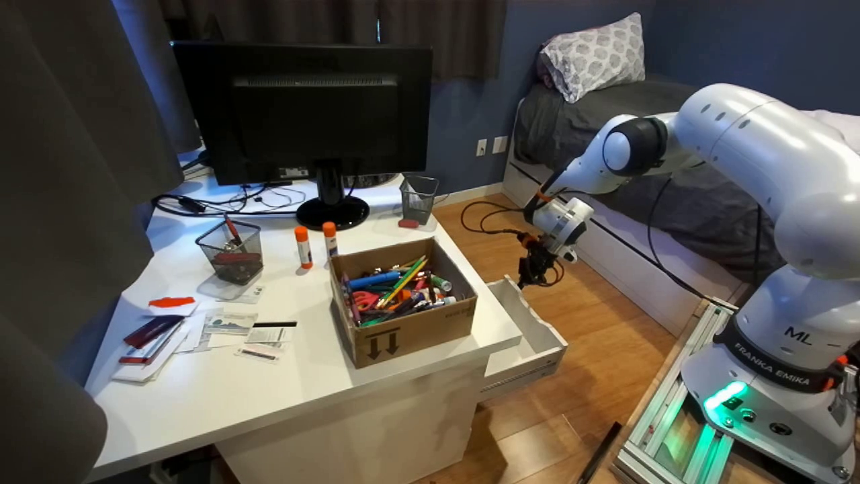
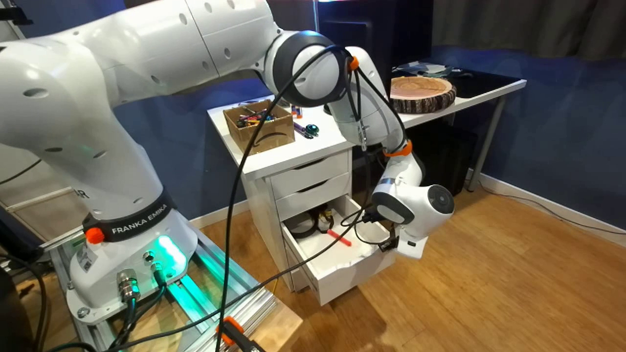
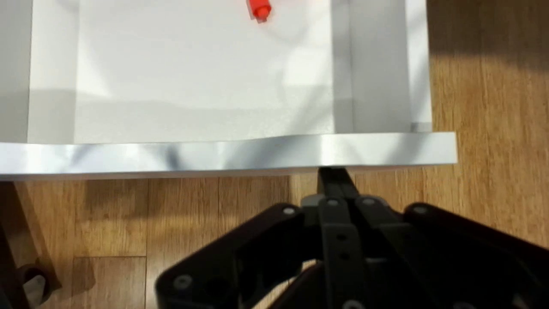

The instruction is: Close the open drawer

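Observation:
The white drawer is pulled out, low in the white desk cabinet. Its front panel (image 2: pixel 359 278) and its side (image 1: pixel 521 382) show in the exterior views. The panel's top edge (image 3: pixel 257 152) crosses the wrist view. A red stick (image 2: pixel 339 238) lies inside; its end (image 3: pixel 260 8) also shows in the wrist view. My gripper (image 3: pixel 334 171) is shut with its fingers together and nothing between them. Its tips are at the outer side of the front panel, near the panel's right end in the wrist view. I cannot tell if they touch. The gripper also shows in both exterior views (image 1: pixel 524 282) (image 2: pixel 390 243).
Two shut drawers (image 2: pixel 313 193) sit above the open one. A cardboard box of pens (image 1: pixel 406 336) stands on the white desk (image 1: pixel 282 370). A black cable (image 2: pixel 234 195) hangs from the arm. A bed (image 1: pixel 605 134) stands behind the arm.

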`<state>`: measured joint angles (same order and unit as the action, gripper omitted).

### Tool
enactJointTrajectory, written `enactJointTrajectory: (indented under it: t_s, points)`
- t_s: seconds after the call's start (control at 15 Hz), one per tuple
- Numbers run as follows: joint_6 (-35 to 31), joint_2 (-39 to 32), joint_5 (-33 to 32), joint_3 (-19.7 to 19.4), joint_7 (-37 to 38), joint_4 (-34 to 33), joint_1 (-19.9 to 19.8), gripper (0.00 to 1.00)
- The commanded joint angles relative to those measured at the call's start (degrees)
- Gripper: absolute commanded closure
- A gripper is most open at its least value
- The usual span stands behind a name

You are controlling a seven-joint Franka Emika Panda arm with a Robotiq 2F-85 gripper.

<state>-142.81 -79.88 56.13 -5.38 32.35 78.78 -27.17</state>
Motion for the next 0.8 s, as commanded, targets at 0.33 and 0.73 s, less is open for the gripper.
enactJointTrajectory:
  t_s: [0.33,0.73]
  points:
    - [13.07,-7.56,1.61,2.28,4.05,-11.97,-0.55,1.0]
    - [18.16,-6.13,2.84,4.99,7.53,-10.72,0.83,1.0]
